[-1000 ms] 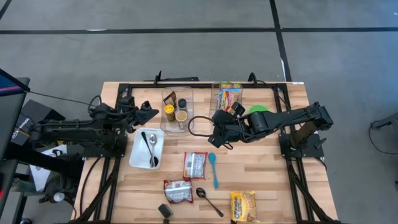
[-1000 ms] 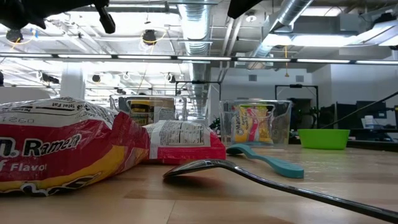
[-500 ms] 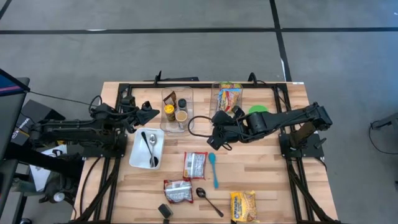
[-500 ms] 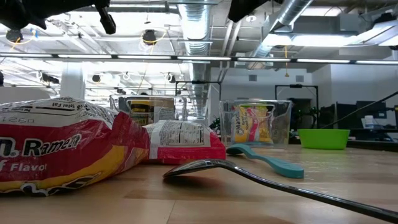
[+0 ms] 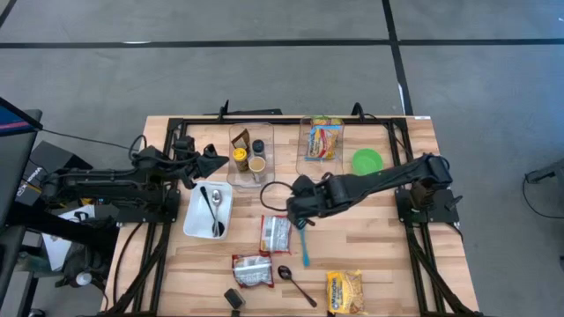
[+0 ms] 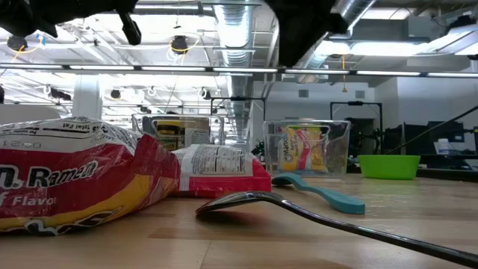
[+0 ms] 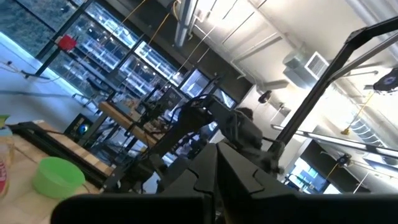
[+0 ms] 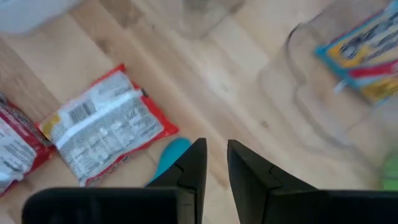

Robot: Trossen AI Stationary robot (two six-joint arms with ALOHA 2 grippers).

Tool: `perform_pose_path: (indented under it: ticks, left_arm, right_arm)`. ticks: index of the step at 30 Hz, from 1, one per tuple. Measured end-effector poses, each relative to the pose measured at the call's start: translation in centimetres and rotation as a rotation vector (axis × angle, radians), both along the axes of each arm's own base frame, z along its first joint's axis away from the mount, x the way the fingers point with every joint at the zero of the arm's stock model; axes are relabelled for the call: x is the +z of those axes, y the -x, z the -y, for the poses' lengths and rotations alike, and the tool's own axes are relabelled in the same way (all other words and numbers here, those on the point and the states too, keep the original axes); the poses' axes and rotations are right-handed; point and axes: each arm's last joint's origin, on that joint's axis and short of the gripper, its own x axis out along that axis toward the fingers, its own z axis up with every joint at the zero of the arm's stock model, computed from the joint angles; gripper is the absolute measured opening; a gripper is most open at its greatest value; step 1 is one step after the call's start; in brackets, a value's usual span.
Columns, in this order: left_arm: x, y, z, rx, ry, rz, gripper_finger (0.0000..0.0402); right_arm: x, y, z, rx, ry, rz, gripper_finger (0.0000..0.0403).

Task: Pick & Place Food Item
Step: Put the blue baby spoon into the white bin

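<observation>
Swung toward frame centre, right claw (image 5: 297, 211) (fingers slightly apart, empty) nears the soft, light ramen packet (image 5: 277, 233); pinch its crimped edge.

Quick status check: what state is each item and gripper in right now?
Right gripper: fingers slightly apart, empty, above the teal spoon.
Left gripper: shut, empty, beside the jar bin.
Red ramen pack: flat on the table, untouched.
Snack bin: holds a packet.
White tray: holds spoons.
</observation>
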Motion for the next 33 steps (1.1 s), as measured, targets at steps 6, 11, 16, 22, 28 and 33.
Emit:
perform_pose_path:
  ticks: [6,11,16,22,28,33]
  left_arm:
    - [-0.2,-0.2,0.0,0.000,0.002,-0.012,0.0004]
    - [-0.2,-0.3,0.0,-0.003,0.001,-0.016,0.0004]
    - [-0.2,-0.3,0.0,-0.012,-0.003,-0.013,0.0004]
    - [-0.2,-0.4,0.0,-0.018,-0.005,-0.015,0.0004]
    - [-0.2,-0.4,0.0,-0.019,-0.005,-0.015,0.0004]
    - [-0.2,-0.4,0.0,-0.019,-0.005,-0.015,0.0004]
  right_arm:
    - [-1.5,-0.6,-0.6,-0.042,-0.063,-0.035,0.0058]
    - [-1.9,-0.5,-0.8,-0.082,-0.091,-0.059,0.0058]
    - [-2.2,-0.4,-0.8,-0.103,-0.130,-0.086,0.0058]
    - [-2.1,-0.3,-0.8,-0.119,-0.139,-0.090,0.0058]
    - [-2.2,-0.3,-1.1,-0.142,-0.183,-0.086,0.0058]
    - [-2.7,0.0,-1.5,-0.179,-0.204,-0.092,0.0058]
